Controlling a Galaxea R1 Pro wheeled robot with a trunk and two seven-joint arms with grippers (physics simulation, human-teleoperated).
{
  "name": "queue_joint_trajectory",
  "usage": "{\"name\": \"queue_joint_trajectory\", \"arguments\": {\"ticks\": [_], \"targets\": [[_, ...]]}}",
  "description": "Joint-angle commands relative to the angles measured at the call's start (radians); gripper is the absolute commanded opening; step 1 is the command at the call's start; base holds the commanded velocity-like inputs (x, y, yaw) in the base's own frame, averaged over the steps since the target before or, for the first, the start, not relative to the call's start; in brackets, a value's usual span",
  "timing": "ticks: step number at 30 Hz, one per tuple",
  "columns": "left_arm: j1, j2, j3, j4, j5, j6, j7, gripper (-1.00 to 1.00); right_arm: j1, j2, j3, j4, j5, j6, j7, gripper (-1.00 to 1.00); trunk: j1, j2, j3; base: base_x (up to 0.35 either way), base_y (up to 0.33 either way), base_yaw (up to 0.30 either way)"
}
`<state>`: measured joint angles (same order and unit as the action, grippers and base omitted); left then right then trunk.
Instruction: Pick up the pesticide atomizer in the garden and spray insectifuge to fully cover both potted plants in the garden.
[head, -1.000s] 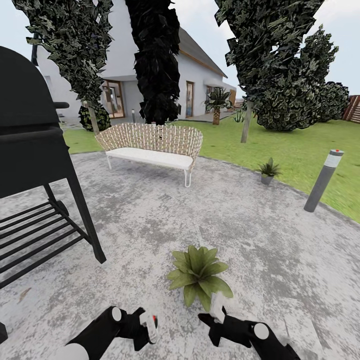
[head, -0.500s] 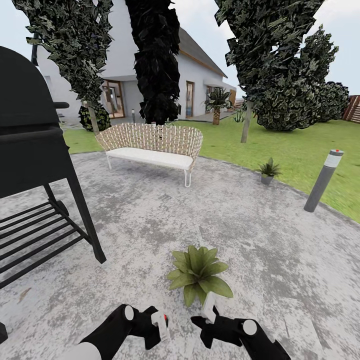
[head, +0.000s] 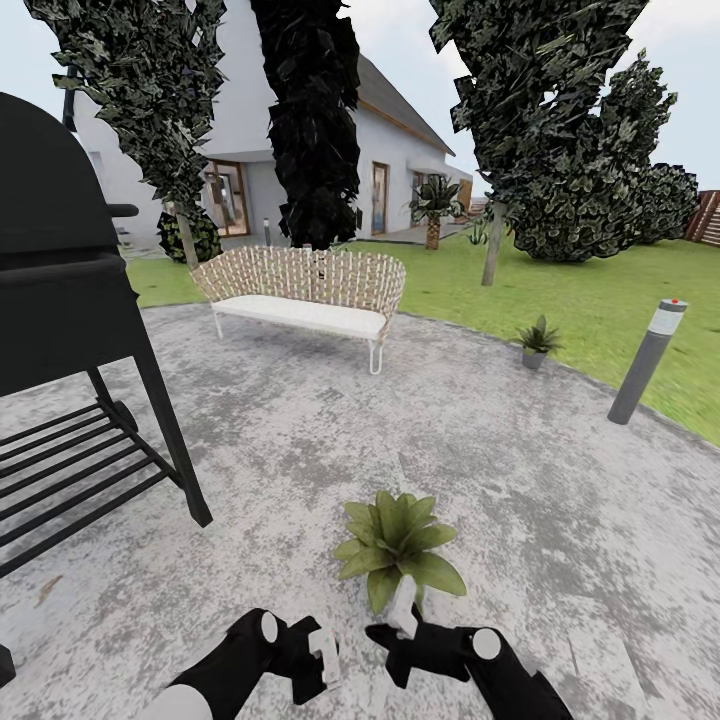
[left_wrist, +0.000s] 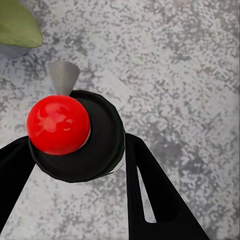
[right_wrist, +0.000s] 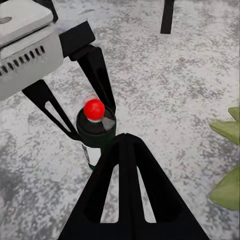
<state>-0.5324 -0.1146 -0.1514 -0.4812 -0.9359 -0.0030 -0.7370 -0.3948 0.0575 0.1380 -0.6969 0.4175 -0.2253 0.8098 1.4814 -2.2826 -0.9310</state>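
My left gripper (head: 318, 656) is shut on the pesticide atomizer (head: 325, 648), held upright low over the stone patio (head: 520, 480). From above, the left wrist view shows the dark bottle (left_wrist: 97, 145) with its red top button and pale nozzle, one black finger (left_wrist: 150, 190) on each side. My right gripper (head: 402, 622) is shut on nothing, close beside the atomizer (right_wrist: 95, 137). One potted plant (head: 398, 545) stands just beyond both grippers; its leaves (right_wrist: 227, 160) edge the right wrist view. The second potted plant (head: 537, 340) sits at the patio's far right rim.
A black grill (head: 60, 300) with a slatted lower shelf stands at the left. A wicker bench (head: 300, 290) is at the far side of the patio. A grey bollard light (head: 645, 360) stands on the patio's edge at right, with trees and a house behind.
The two grippers have drawn closer together: the left one with the atomizer moved right, the right one moved left. The camera and plants have not moved.
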Motion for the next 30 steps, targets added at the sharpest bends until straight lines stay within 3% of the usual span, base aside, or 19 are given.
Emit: {"name": "queue_joint_trajectory", "arguments": {"ticks": [1, 10, 17, 30], "targets": [[0.0, 0.0, 0.0, -0.002, -0.006, 0.001, -0.004, -1.0, 0.0, 0.0, -0.001, -0.002, 0.01, -0.006, 0.001, -1.0, 0.0, 0.0, -0.001, 0.0, 0.0, 0.0], [0.0, -0.01, -0.001, -0.011, -0.004, 0.029, -0.008, -1.0, 0.0, 0.006, -0.001, -0.007, 0.01, -0.006, 0.006, -1.0, 0.0, 0.0, -0.001, 0.0, 0.0, 0.0], [0.0, -0.011, 0.001, -0.036, -0.004, 0.03, -0.071, -1.0, -0.001, 0.006, -0.001, -0.006, 0.01, -0.006, 0.006, -1.0, 0.0, 0.0, -0.001, 0.0, 0.0, 0.0], [0.0, -0.01, 0.004, -0.039, 0.01, 0.019, -0.081, -1.0, -0.001, 0.006, -0.001, -0.006, 0.01, -0.006, 0.006, -1.0, 0.0, 0.0, -0.001, 0.0, 0.0, 0.0]]}}
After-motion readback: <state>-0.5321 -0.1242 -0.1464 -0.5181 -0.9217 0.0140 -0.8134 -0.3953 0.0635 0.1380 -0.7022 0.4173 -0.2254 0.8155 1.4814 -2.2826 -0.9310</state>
